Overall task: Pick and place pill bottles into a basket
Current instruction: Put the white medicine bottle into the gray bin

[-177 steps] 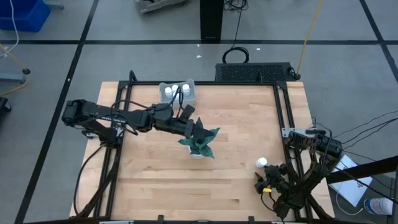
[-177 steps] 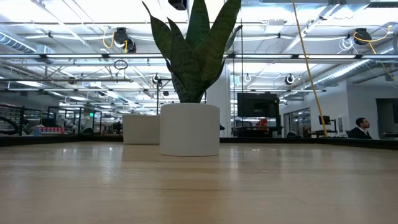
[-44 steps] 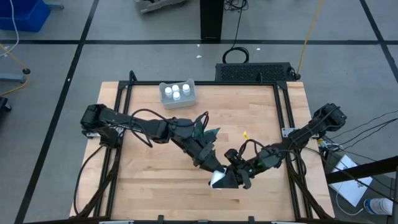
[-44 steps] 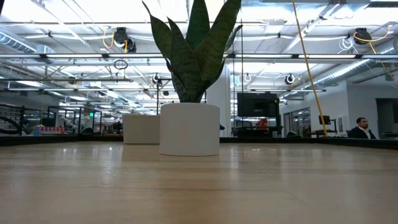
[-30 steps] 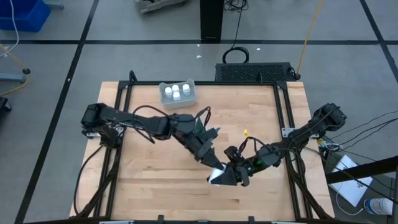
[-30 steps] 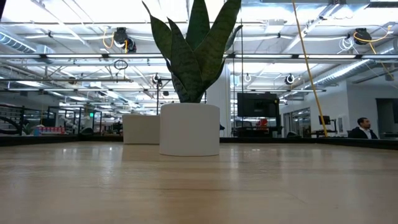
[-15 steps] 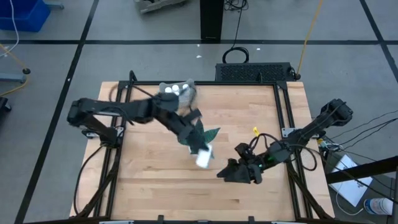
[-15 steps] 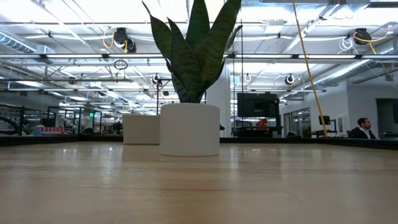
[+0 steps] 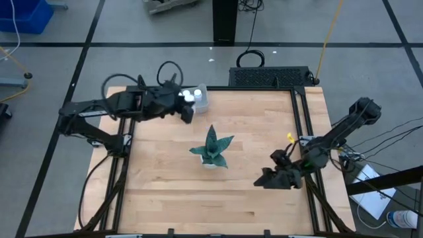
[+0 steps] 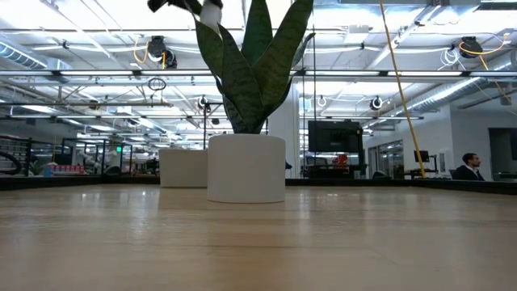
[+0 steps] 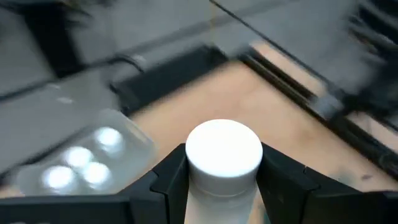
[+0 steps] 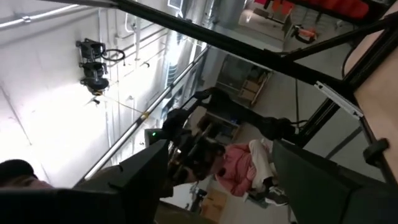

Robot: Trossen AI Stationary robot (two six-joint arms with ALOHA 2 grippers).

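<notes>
My left gripper point(image 9: 187, 112) is shut on a small white pill bottle point(image 11: 224, 163), high above the table beside the basket point(image 9: 200, 99). It also shows at the top of the low view point(image 10: 212, 14). The pale basket stands at the table's far edge and holds four white-capped bottles point(image 11: 81, 165). My right gripper point(image 9: 264, 179) is open and empty, high over the table near the right edge. My left gripper pinches the bottle's body just below its round cap point(image 11: 224, 186) between its two fingers point(image 11: 169, 180), one on each side. The arm reaches in from the table's left. The bottle is lifted clear of the table, its cap free beyond the fingers.
A snake plant in a white pot point(image 9: 211, 150) stands mid-table, between the two grippers. Black frame rails point(image 9: 301, 119) run along the table's edges. A person in pink point(image 12: 239, 168) shows in the room beyond the table.
My left gripper has carried the bottle from the near side of the plant up and toward the table's far left, to beside the basket. My right gripper has drawn back toward the table's right edge, empty.
</notes>
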